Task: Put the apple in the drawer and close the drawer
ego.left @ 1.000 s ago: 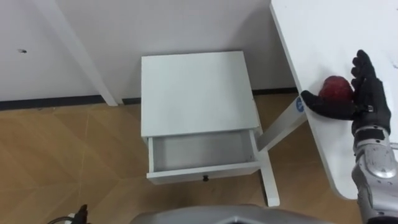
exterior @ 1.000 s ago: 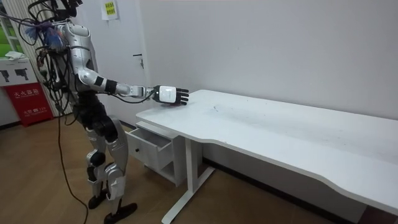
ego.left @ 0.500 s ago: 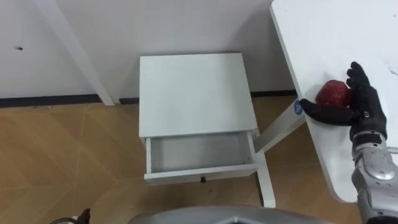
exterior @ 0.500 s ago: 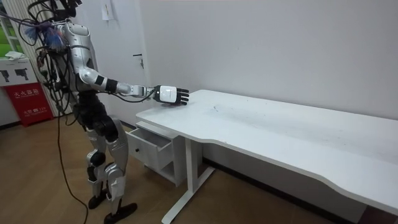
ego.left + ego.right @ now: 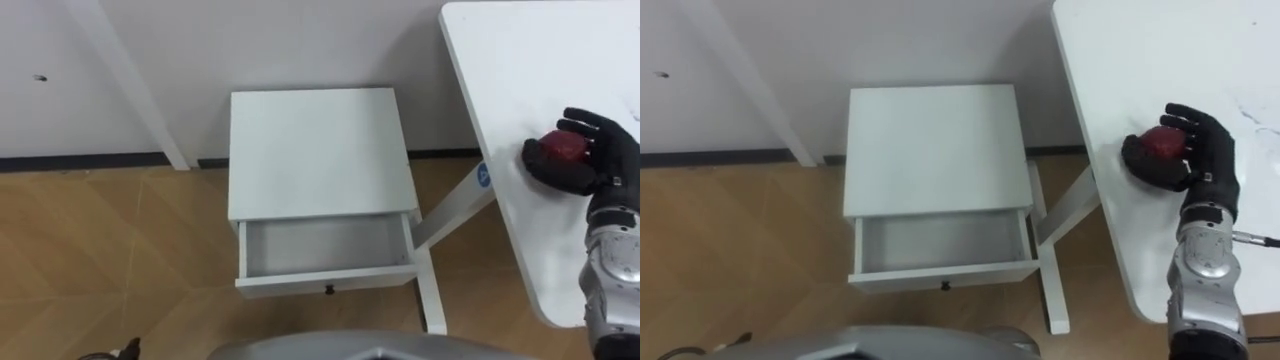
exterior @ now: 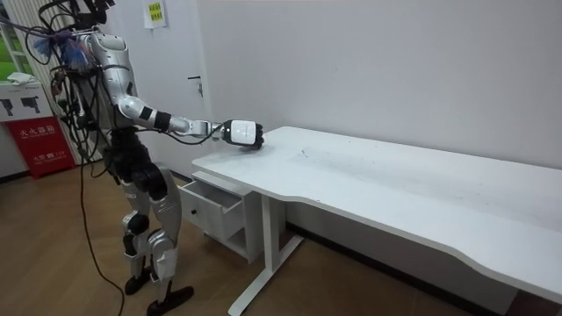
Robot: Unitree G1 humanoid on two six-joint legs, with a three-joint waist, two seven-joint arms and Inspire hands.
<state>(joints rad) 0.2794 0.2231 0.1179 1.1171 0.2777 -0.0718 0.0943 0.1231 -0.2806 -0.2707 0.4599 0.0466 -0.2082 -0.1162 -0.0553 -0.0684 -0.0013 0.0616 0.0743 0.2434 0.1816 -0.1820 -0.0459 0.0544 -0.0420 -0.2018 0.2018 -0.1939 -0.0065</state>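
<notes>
Right hand (image 5: 603, 168) curled round apple (image 5: 563, 147), seemingly on table (image 5: 510, 60); drawer (image 5: 325, 248) open.

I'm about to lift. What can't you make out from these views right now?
- Underside of the apple: hidden in both eye views by the right hand curled round it, so I cannot tell whether it is touching the table.
- The apple in the room view: too small, and covered by the hand.
- Rear of the drawer: hidden under the cabinet top.
- The drawer's knob: too small to tell its shape.
</notes>
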